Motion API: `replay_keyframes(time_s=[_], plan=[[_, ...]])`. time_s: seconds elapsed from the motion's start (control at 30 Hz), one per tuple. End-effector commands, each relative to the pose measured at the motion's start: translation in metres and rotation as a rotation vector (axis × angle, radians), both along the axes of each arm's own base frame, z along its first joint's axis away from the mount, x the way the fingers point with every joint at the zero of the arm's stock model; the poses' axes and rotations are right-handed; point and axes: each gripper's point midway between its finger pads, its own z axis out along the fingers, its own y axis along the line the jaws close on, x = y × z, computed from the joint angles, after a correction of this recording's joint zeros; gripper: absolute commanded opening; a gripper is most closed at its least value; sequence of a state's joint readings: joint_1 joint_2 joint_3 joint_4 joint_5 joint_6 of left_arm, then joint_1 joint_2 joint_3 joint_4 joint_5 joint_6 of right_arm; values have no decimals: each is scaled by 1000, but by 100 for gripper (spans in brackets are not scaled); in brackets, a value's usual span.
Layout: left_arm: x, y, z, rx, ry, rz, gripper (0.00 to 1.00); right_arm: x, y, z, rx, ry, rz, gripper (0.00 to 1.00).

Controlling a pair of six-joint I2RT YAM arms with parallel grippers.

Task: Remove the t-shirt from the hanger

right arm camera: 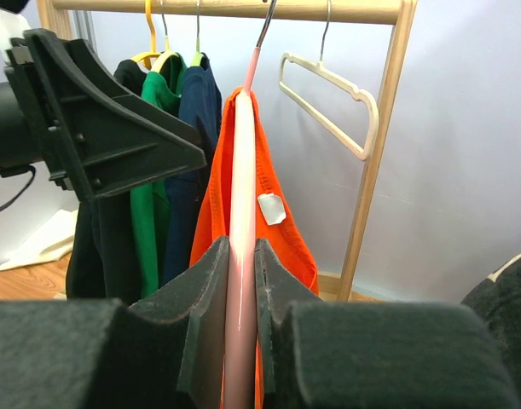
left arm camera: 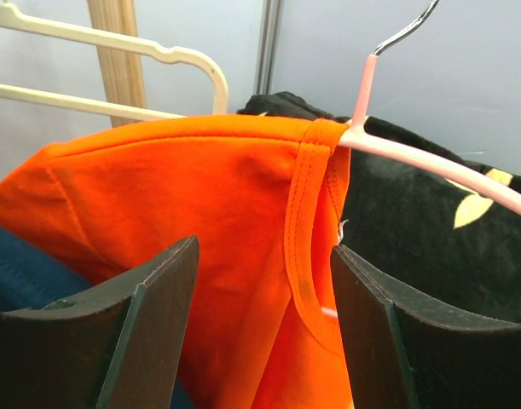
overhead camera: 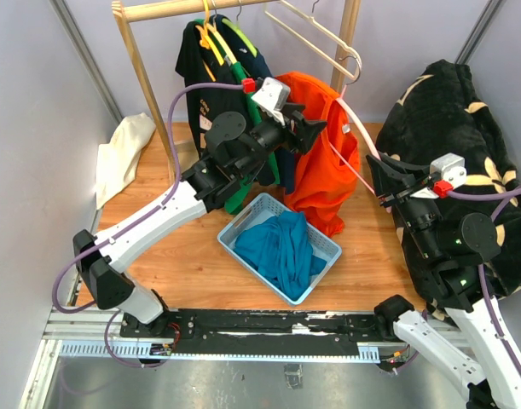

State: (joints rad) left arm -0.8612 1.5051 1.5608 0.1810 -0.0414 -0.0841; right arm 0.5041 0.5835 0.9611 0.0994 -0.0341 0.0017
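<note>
Orange cotton t-shirt (left arm camera: 200, 196) hangs half off the pink plastic hanger (right arm camera: 240, 170); my right fingers (right arm camera: 211, 290) clamp that, left fingers (left arm camera: 153, 298) apart.

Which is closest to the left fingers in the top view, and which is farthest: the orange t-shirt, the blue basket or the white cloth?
1. orange t-shirt, hanging up right by the left fingers.
2. blue basket, lower down, in the middle.
3. white cloth, far off on the left side.
</note>
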Motion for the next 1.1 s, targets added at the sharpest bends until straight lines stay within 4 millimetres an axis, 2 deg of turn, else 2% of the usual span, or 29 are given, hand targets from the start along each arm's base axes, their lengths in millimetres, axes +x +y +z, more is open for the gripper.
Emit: replay_keyframes(time_s=[0.0,0.13,0.2,0.23,0.37,0.53,0.57,0.8,1.07], plan=[[-2,-11,27,-59,-51,-47,68,-19,-3,39,59,-120,33,1],[5,-16,29,-60,-51,-38,68,-21,-3,41,61,-121,40,1],[9,-16,30,-61,-47,-21,64,-21,-2,40,60,-117,41,1],[11,-17,31,-60,-47,-15,59,-22,-3,41,61,-118,41,1],[17,-19,30,-43,-35,-1,29,-23,-5,41,62,-121,36,1],[19,-21,30,-40,-33,4,3,-25,-7,42,61,-123,31,1],[20,-21,32,-41,-33,10,1,-24,-7,41,59,-123,28,1],[40,-10,45,-41,-25,115,0,-34,-16,44,48,-126,8,1],[95,4,37,-9,25,215,1,-66,-38,53,45,-152,-17,1]])
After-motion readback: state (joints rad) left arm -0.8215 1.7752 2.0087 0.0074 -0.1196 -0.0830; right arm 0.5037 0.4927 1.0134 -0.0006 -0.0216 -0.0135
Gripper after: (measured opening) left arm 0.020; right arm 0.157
